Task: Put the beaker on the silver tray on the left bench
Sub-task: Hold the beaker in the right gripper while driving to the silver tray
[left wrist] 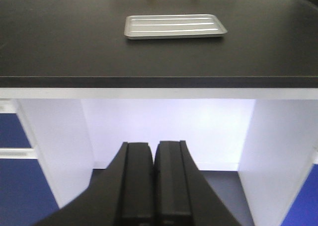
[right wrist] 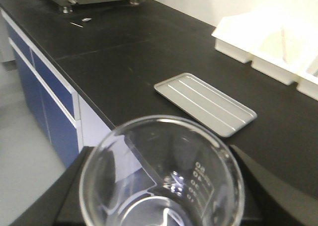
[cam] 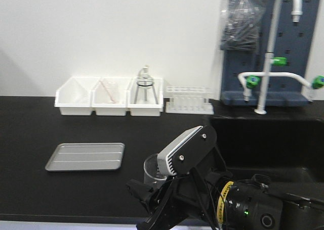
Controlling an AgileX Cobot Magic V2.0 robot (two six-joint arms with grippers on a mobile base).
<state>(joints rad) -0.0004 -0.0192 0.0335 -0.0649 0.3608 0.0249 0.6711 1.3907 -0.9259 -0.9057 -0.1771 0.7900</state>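
The beaker (right wrist: 161,179) is a clear glass cylinder with printed markings, and it fills the bottom of the right wrist view. My right gripper (right wrist: 161,159) is shut on it, one black finger on each side. The front view shows the beaker (cam: 153,170) held over the near part of the black left bench (cam: 30,134), right of the silver tray (cam: 85,156). The tray (right wrist: 204,103) lies flat with nothing in it. My left gripper (left wrist: 154,145) is shut on nothing, in front of the bench's front edge and pointing toward the tray (left wrist: 174,26).
Three white bins (cam: 109,96) line the back wall, one holding a flask on a tripod (cam: 145,86). A test tube rack (cam: 188,99) stands beside them. A sink with a tap (cam: 268,53) is at the right. Blue cabinet fronts (right wrist: 44,97) sit under the bench.
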